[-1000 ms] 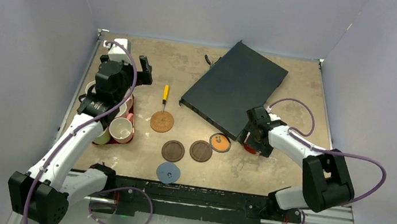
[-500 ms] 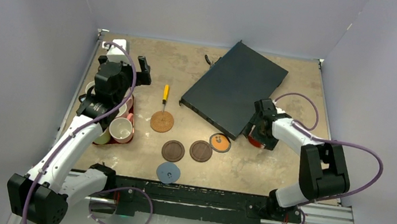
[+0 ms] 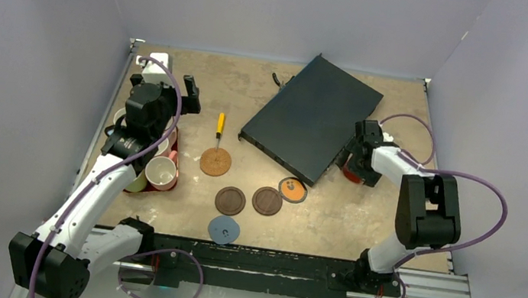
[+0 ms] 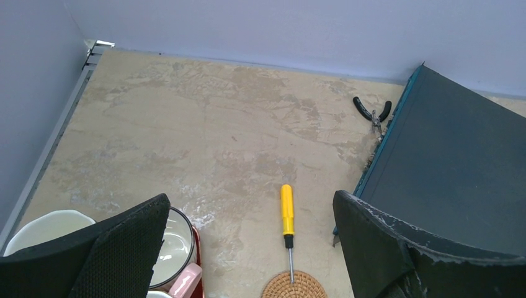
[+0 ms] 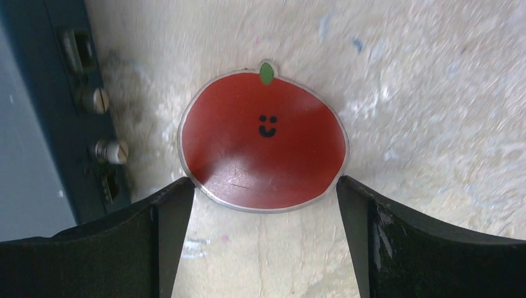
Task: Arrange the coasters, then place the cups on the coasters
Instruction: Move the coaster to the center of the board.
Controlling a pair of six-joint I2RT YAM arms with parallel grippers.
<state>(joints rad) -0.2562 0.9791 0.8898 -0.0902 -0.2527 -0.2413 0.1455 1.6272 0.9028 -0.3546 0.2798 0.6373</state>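
Note:
The red coaster (image 5: 263, 141), with a smiley face and a green leaf, lies flat beside the dark box. My right gripper (image 5: 263, 185) is open, its fingertips (image 5: 177, 189) against the coaster's near rim on both sides; from above, the right gripper (image 3: 355, 161) hides most of this red coaster (image 3: 350, 176). The cork coaster (image 3: 215, 162), two dark brown coasters (image 3: 230, 200) (image 3: 267, 201), an orange one (image 3: 292, 190) and a blue-grey one (image 3: 223, 230) lie mid-table. The cups (image 3: 161, 172) crowd a red tray at the left. My left gripper (image 4: 251, 198) hangs open and empty above them.
A large dark box (image 3: 313, 117) lies at an angle at the back right, its port side next to the red coaster. A yellow screwdriver (image 3: 219, 129) rests with its tip on the cork coaster. Small pliers (image 4: 372, 113) lie near the box's far corner.
My right gripper has travelled toward the far right along the box's side, and the red coaster has slid along with it. The left arm has stayed put.

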